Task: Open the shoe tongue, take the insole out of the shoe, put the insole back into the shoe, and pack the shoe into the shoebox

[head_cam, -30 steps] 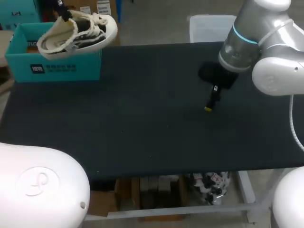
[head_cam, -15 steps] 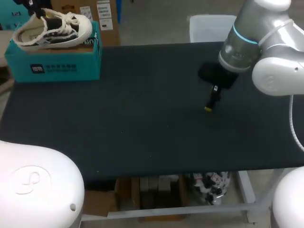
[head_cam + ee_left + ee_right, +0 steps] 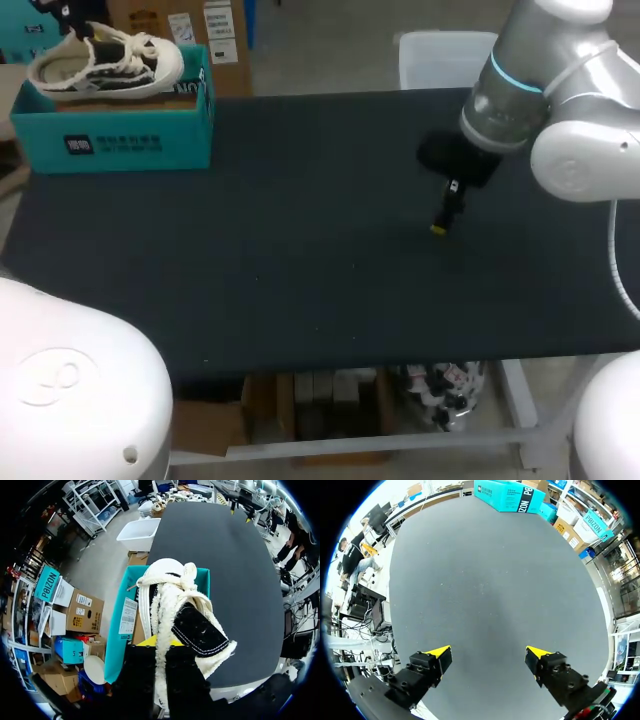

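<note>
The left tool (image 3: 156, 642) is grasping the shoe (image 3: 172, 597) over the shoebox (image 3: 116, 630) beneath; it should be lowering level, toe clearing the wall ahead.

A second ago the shoe (image 3: 105, 68) hung tilted on its side, high over the right end of the shoebox (image 3: 120, 140) at the counter's far left corner. Since then the left arm's jaws, clamped on the edge of its opening, have carried it leftward and down and levelled it. It now lies sole down, low over the box's open top, toe toward the box's right end. The left arm's white housing (image 3: 70, 390) by the near left corner has shifted slightly left.
</note>
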